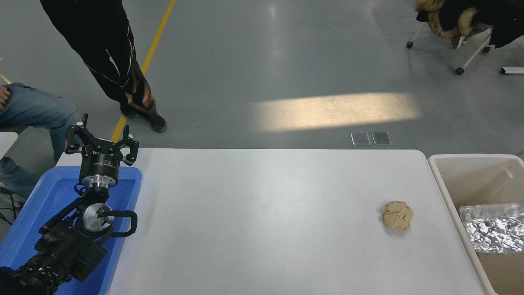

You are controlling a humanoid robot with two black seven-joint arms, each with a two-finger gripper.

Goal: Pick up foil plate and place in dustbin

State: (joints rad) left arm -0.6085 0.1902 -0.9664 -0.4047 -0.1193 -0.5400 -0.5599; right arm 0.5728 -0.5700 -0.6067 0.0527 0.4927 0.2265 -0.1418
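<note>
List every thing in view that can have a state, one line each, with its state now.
foil plate: lying inside the dustbin, no gripper on it.
dustbin: open-topped, beside the table's right end.
tan ball: resting on the white table.
blue tub: at the table's left end.
left gripper: open, parked above the blue tub.
right gripper: out of view.

Tan ball (397, 215) sole obstacle beside dustbin (444, 184).

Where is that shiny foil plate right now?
In the head view, the foil plate lies inside the cream dustbin at the far right, beside the table, right of the tan ball.
</note>
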